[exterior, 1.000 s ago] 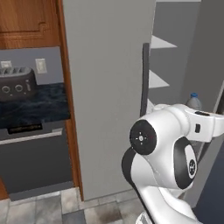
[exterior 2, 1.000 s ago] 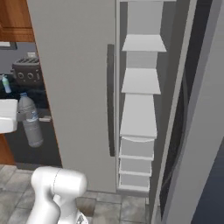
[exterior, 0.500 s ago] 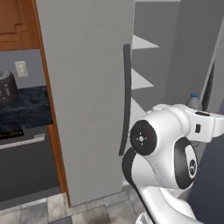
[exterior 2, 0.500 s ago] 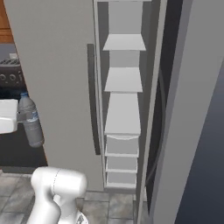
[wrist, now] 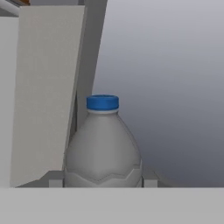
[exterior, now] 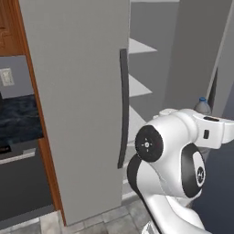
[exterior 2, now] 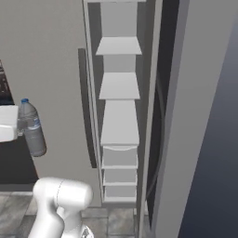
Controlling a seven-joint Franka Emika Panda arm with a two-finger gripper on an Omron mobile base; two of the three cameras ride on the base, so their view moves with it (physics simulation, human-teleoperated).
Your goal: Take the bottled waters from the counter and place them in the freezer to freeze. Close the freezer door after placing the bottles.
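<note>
One bottle (exterior 2: 32, 126) in hand, grey-clear with a dark blue cap, carried upright off the table and up to the freezer (exterior 2: 119, 121). Not yet shelved. Right-hand freezer door (exterior 2: 195, 116) swung wide, white shelves (exterior 2: 119, 86) bare at about 2 o'clock from the bottle in the right base view. Other bottle nowhere to be judged from here; presumably still to fetch, then the door to shut. Roughly a quarter done. Jaws (wrist: 103, 183) clenched on the bottle's body: finger tips flanking its lower sides at 9 and 3 o'clock in the hand view, cap rising at 12 o'clock.
</note>
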